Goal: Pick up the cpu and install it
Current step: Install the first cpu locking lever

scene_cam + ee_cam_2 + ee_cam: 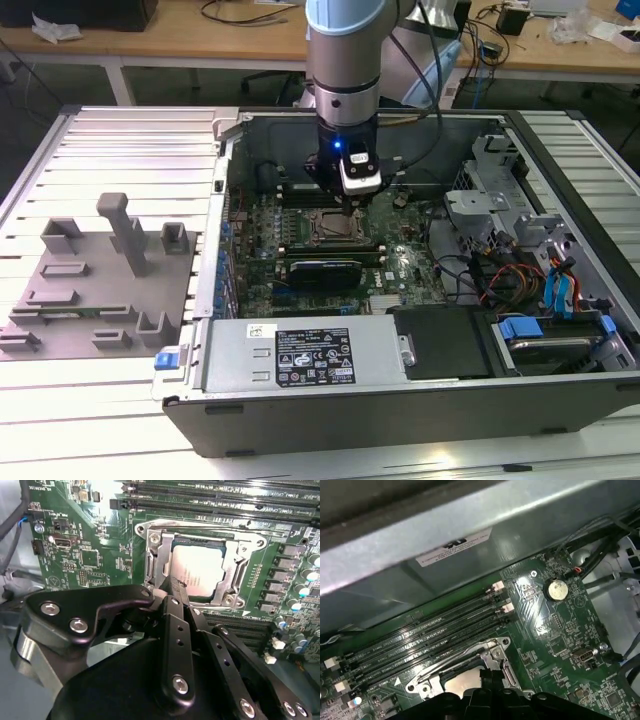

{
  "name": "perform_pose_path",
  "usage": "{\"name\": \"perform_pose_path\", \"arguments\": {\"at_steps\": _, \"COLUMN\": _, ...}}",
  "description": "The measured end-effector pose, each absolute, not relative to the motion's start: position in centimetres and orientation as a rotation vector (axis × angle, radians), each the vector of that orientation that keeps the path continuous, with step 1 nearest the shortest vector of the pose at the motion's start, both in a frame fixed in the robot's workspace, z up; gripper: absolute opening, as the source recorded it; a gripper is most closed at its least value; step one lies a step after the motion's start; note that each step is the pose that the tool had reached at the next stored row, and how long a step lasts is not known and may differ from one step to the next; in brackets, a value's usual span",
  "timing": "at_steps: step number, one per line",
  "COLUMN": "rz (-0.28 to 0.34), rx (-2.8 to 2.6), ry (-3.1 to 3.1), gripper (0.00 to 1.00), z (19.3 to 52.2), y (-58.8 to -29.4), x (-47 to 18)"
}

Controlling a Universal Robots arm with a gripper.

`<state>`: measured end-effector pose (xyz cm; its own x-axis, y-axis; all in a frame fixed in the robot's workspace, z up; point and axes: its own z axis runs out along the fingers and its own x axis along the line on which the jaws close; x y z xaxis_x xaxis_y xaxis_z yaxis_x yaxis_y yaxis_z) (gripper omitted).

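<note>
the small flat square cpu with its silver-white metal top (196, 570) lies inside the dark square socket frame with bright metal edges (150, 567) on the green motherboard (85, 555), so it appears already set in place, though whether it is fully seated cannot be judged from here. taking the socket frame as the landmark, the black metal gripper (172, 587) stands directly over the frame's far right corner, its slim fingers (172, 615) drawn together into one narrow blade whose tip meets the cpu's edge. the jaws look clenched with nothing between them; the chip is not carried, it rests flat under the tip. in the first wrist view the same closed tip (490, 676) points down at the pale chip surface (462, 682) within the frame (492, 652). in the exterior view the gripper (352, 207) hangs straight above the socket (333, 226), inside the open dark metal computer case (330, 415). the cpu is square, with no long axis to speak of; it lies below the fingertips, to their front and left, away from the rows of black memory slots (220, 502) on the frame's far side. the grey plastic fixture tray (95, 290) sits well apart, outside the case.
</note>
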<state>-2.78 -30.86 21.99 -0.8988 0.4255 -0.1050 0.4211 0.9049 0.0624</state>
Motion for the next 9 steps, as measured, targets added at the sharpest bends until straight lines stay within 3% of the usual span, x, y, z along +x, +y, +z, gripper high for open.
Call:
{"name": "perform_pose_path", "arguments": {"at_steps": 6, "rz": 0.009, "rx": 0.673, "ry": 3.031, "gripper": 0.11, "z": 21.91, "y": -30.83, "x": -2.60}}
{"name": "perform_pose_path", "arguments": {"at_steps": 9, "rz": -0.083, "rx": 0.659, "ry": 3.019, "gripper": 0.11, "z": 21.91, "y": -30.83, "x": -2.59}}
